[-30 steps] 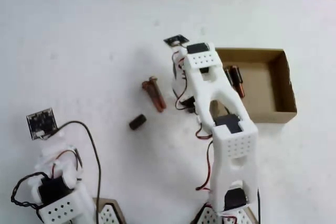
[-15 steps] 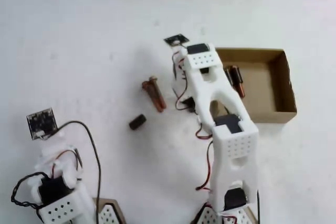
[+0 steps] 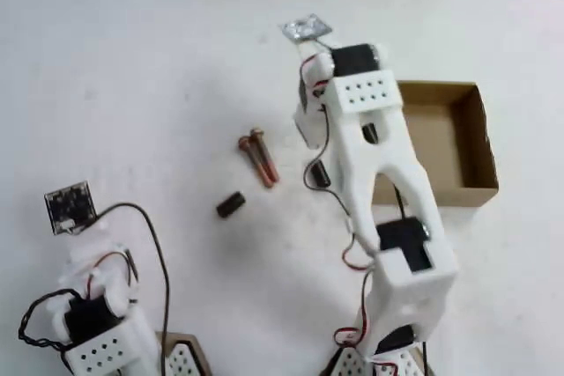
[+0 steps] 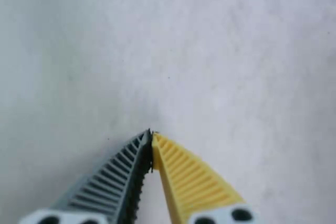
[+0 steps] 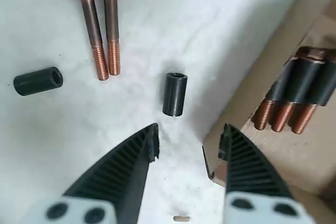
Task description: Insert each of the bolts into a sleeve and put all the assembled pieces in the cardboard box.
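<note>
Two copper bolts [image 3: 258,158] lie side by side on the white table, also seen from the right wrist [image 5: 100,24]. One black sleeve [image 3: 231,205] lies nearer the front [image 5: 38,81]. A second sleeve [image 5: 174,94] lies just beyond my right gripper [image 5: 190,132], which hangs open and empty above the table beside the cardboard box's corner [image 5: 294,145]. Three bolts fitted with sleeves [image 5: 302,85] lie in the box [image 3: 476,143]. My left gripper [image 4: 151,132] is shut and empty over bare table, its arm [image 3: 88,323] at the front left.
The right arm [image 3: 379,173] stretches from the front edge across the box's left side. Loose cables [image 3: 150,226] trail from the left arm. White table stretches to the left and far side of the bolts.
The right arm has shifted its wrist to the right, over the box's left side, and now covers the assembled pieces in the high view. The left arm has not moved.
</note>
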`<state>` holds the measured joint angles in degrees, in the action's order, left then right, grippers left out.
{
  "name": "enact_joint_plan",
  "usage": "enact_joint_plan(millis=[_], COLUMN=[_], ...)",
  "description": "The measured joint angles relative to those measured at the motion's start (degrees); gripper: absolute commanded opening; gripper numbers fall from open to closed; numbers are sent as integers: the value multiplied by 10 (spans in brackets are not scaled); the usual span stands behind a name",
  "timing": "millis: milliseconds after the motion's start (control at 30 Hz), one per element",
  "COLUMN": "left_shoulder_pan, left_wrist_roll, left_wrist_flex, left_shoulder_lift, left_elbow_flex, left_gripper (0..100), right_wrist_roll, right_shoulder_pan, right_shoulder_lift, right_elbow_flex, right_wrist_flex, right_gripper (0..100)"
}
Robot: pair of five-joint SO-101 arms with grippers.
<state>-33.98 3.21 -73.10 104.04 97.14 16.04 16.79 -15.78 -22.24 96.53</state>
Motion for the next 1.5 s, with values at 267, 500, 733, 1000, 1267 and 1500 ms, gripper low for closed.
enact_joint_plan(millis=[267, 500, 733, 1000, 1267, 1500], left_shoulder_pan=[0, 0, 0, 0, 0, 0], left_wrist_roll=[0, 0, 0, 0, 0, 1], left_wrist_flex=[0, 0, 0, 0, 0, 0], left_shoulder_lift=[0, 0, 0, 0, 0, 0], left_elbow_flex=[0, 0, 0, 0, 0, 0], left_gripper=[24, 24, 24, 24, 24, 24], right_wrist_roll=[0, 0, 0, 39, 45, 45], right_shoulder_pan=[2, 2, 3, 11, 13, 13], right_shoulder_lift=[167, 285, 311, 311, 281, 163], right_elbow_flex=[96, 215, 398, 546, 560, 517], right_wrist_flex=[3, -1, -144, -338, -401, -431], right_gripper=[167, 166, 166, 166, 166, 166])
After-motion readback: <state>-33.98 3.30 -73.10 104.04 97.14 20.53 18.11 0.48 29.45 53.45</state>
